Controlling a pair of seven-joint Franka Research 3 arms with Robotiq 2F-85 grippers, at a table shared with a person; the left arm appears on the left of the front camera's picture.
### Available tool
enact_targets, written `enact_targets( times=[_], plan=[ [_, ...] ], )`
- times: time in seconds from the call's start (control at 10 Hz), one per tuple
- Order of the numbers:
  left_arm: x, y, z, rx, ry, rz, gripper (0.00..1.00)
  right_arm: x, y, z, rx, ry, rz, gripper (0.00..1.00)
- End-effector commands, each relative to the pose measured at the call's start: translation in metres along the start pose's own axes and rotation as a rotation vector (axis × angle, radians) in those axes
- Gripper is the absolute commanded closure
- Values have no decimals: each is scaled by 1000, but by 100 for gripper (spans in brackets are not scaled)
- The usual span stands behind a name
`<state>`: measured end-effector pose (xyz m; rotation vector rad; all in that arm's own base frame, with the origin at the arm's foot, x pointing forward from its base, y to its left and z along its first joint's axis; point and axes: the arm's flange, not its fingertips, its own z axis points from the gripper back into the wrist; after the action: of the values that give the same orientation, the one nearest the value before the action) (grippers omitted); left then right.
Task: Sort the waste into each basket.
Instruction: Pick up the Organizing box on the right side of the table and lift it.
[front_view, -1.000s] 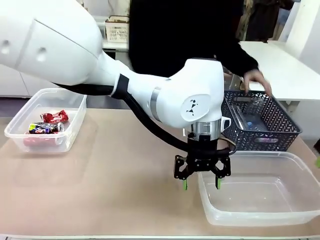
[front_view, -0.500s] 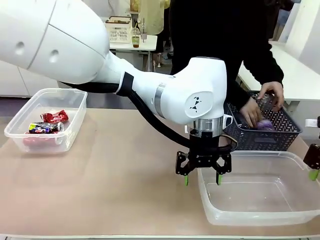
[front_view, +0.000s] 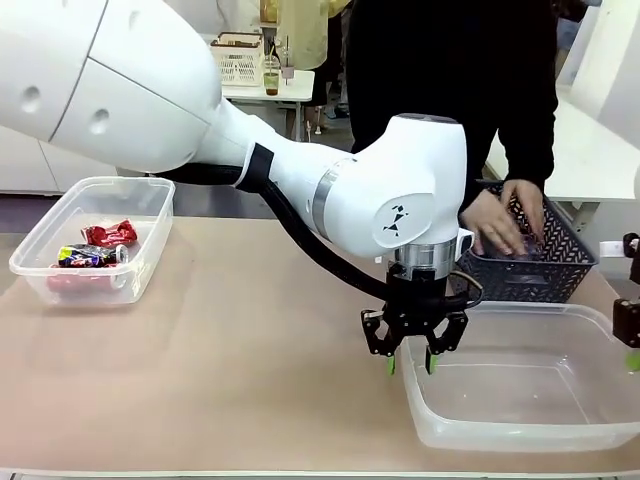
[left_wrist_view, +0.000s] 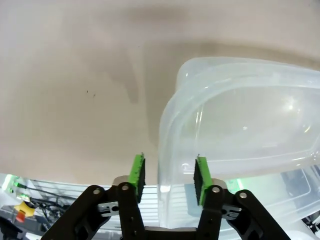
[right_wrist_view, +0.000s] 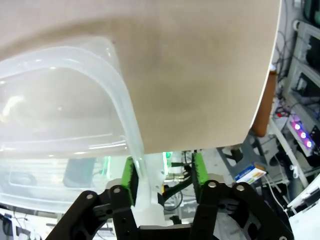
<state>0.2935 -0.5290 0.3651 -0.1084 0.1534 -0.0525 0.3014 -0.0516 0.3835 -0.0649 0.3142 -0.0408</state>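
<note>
Front view, left gripper (front_view: 409, 364) narrowly parted astride the near-right clear tub's (front_view: 520, 434) left rim, right gripper (right_wrist_view: 162, 175) likewise parted over its right rim, wrappers (front_view: 100, 246) in the far-left tub (front_view: 30, 255), person's hands (front_view: 505, 218) in the dark lattice basket (front_view: 560, 265).

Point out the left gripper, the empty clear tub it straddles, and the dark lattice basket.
left gripper (front_view: 410, 366): front view, midway between its green-padded fingertips.
empty clear tub (front_view: 520, 436): front view, near rim.
dark lattice basket (front_view: 520, 280): front view, near lattice wall.

Right gripper (front_view: 632, 345) cut by frame edge; lattice basket (front_view: 560, 262) contents hidden by hands.
</note>
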Motion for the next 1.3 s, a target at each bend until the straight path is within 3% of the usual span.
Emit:
enact_targets(
  times=[0.0, 0.2, 0.8, 1.2],
  plan=[
    [-5, 7, -3, 6, -37, 28, 86, -75, 22, -106, 45, 10, -31, 84],
    [-4, 8, -3, 3, -38, 31, 100, -74, 23, -111, 83, 45, -56, 100],
    [-5, 17, 5, -3, -48, 43, 100, -76, 18, -101, 98, 42, -115, 100],
    [-24, 55, 51, -17, -68, 73, 100, -91, 42, -30, 178, 13, -143, 100]
  ],
)
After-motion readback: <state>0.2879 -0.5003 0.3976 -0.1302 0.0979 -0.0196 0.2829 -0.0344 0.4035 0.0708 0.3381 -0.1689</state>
